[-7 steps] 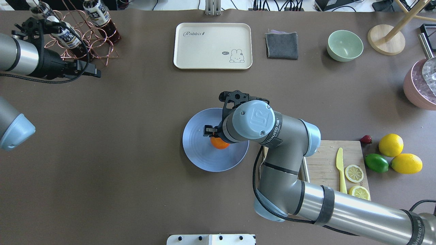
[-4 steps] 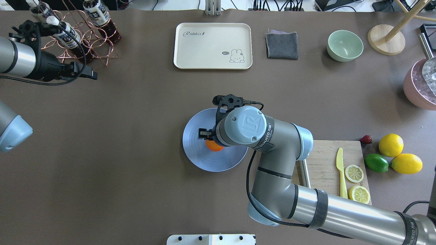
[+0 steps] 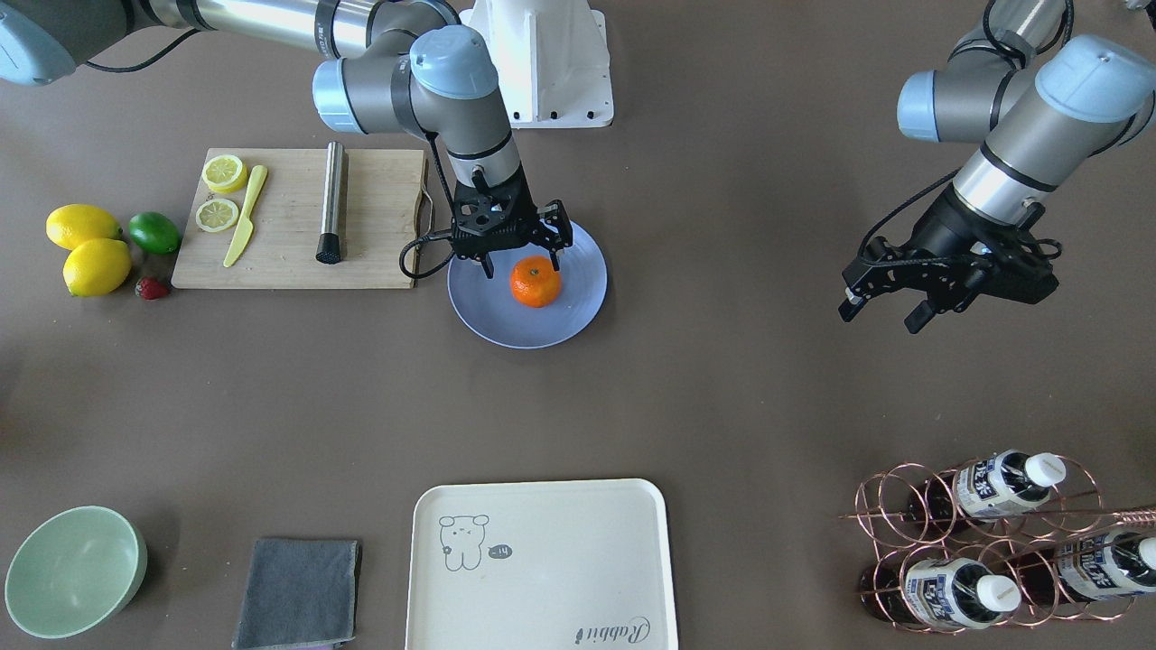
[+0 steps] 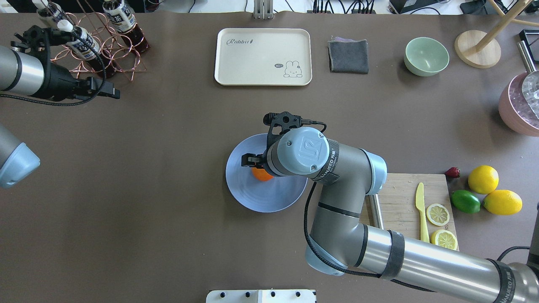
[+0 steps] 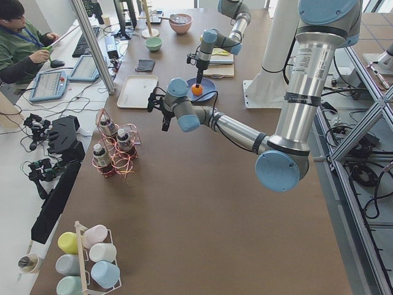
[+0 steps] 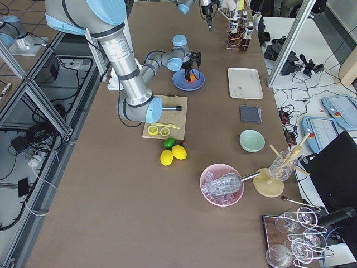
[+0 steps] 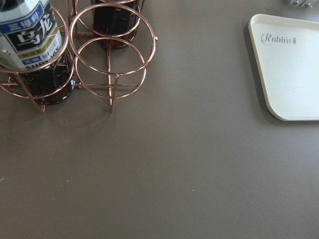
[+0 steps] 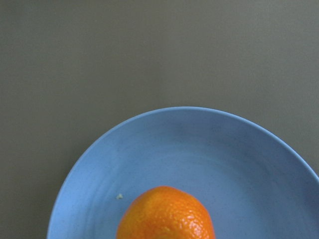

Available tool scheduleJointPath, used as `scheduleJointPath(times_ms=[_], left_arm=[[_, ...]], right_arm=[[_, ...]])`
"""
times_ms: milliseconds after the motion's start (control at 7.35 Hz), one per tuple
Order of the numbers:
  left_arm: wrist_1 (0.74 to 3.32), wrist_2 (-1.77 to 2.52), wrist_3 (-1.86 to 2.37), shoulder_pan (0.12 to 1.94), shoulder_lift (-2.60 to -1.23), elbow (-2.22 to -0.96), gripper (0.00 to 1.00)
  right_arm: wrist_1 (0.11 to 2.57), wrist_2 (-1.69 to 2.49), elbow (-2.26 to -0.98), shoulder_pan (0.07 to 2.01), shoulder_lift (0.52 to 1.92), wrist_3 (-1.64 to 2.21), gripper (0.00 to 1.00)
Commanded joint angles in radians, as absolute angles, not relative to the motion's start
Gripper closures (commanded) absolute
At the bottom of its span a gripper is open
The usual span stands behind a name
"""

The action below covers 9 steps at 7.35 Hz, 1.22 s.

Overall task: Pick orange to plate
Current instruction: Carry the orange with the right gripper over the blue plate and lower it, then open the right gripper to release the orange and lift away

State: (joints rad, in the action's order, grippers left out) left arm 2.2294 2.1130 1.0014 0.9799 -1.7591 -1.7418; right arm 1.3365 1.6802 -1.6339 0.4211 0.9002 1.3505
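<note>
The orange (image 3: 535, 282) lies on the blue plate (image 3: 578, 307), near its middle. My right gripper (image 3: 521, 264) hangs straight down just above and behind it, open; one fingertip (image 3: 488, 268) stands clear of the fruit and the other sits by its top edge. In the overhead view the wrist covers most of the orange (image 4: 261, 174) and part of the plate (image 4: 252, 198). The right wrist view shows the orange (image 8: 166, 214) low on the plate (image 8: 209, 149), with no fingers in it. My left gripper (image 3: 880, 311) hovers open and empty, far off near the bottle rack.
A cutting board (image 3: 379, 226) with a metal rod, a yellow knife and lemon slices lies beside the plate. Lemons (image 3: 90, 266), a lime and a strawberry sit past it. A cream tray (image 3: 542, 560), grey cloth, green bowl (image 3: 72, 569) and copper bottle rack (image 3: 984, 542) line the far side.
My right gripper and the orange under it shifted only slightly over the plate. My left arm drew back slightly.
</note>
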Motion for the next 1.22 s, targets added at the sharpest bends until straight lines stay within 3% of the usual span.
scheduleJointPath(times_ms=[0,408,816,1088], left_arm=[[2.229,2.205,0.774,1.076,-1.636,-1.755,0.02],[2.021,2.207,0.238,1.364,-1.53,-1.761,0.02],[1.717,2.206,-0.065,1.566,-1.542,-1.787,0.02],[1.701,2.209,-0.081,1.592,-1.525,-1.779,0.02]], right_arm=[[1.582,1.733,-1.792,0.471,0.926,1.315,0.0],[1.637,1.94,-1.923,0.715,1.153,1.014,0.0],[1.634,2.126,-1.917,1.016,1.374,0.595,0.0],[1.635,2.262,-1.882,1.238,1.465,0.396,0.0]])
